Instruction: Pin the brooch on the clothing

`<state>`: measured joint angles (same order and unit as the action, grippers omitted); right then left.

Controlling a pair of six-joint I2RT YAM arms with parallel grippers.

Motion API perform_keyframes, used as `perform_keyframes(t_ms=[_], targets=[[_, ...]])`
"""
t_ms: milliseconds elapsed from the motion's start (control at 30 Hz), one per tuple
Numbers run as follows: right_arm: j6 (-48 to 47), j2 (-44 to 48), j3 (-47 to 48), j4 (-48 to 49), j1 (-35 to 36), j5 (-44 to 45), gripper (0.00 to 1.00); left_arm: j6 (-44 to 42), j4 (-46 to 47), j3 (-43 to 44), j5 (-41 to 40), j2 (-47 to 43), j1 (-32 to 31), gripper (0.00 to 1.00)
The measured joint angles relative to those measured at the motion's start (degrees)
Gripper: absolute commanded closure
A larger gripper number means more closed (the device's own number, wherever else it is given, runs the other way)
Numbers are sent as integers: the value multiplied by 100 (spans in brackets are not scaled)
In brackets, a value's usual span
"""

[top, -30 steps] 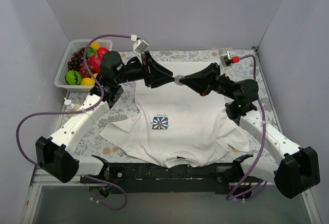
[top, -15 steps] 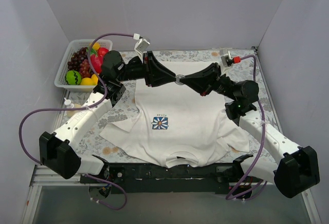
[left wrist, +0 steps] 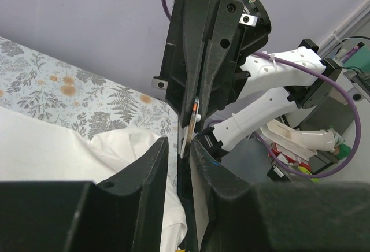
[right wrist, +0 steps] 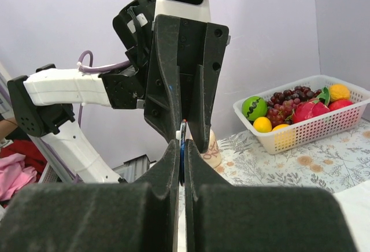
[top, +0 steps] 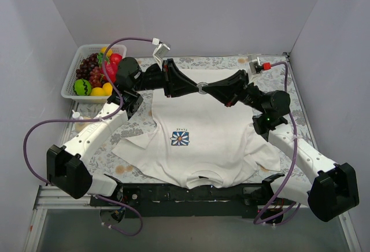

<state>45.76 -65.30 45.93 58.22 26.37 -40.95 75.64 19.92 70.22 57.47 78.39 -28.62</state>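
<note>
- Pinching the brooch (right wrist: 182,129) edge-on, my right gripper (right wrist: 181,145) has its jaws pressed together on the little disc, whose rim peeks out above the tips.
- My left gripper (left wrist: 180,143) faces it nose to nose. Its jaws stand a narrow slit apart with the brooch's lower edge at their tips, and whether they grip it I cannot tell.
- Held this way, the brooch hangs in the air over the far end of the T-shirt (top: 202,125), off the cloth and beyond the flower print (top: 180,139).
- I judge the brooch light, stiff and thin, with a smooth face likely to slip or swivel. The rim is the place to hold, leaving the back free for the clasp, which I cannot make out.
- The T-shirt is soft and limp, spread on the patterned table (top: 214,62). It should yield under a push, so a pinched fold would give the pin something to bite.
- A basket of fruit (top: 69,81) sits at the far left, well apart.
</note>
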Motion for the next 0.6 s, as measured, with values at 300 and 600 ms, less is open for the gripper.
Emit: perform_keyframes(t_ms=[300,600], targets=[[114,-9,-76,81,0,203,81,24,66,-15,76,13,-4,100],[-2,11,-76,52,0,201,7,-101,-140,-22,-262,-44,-9,100]])
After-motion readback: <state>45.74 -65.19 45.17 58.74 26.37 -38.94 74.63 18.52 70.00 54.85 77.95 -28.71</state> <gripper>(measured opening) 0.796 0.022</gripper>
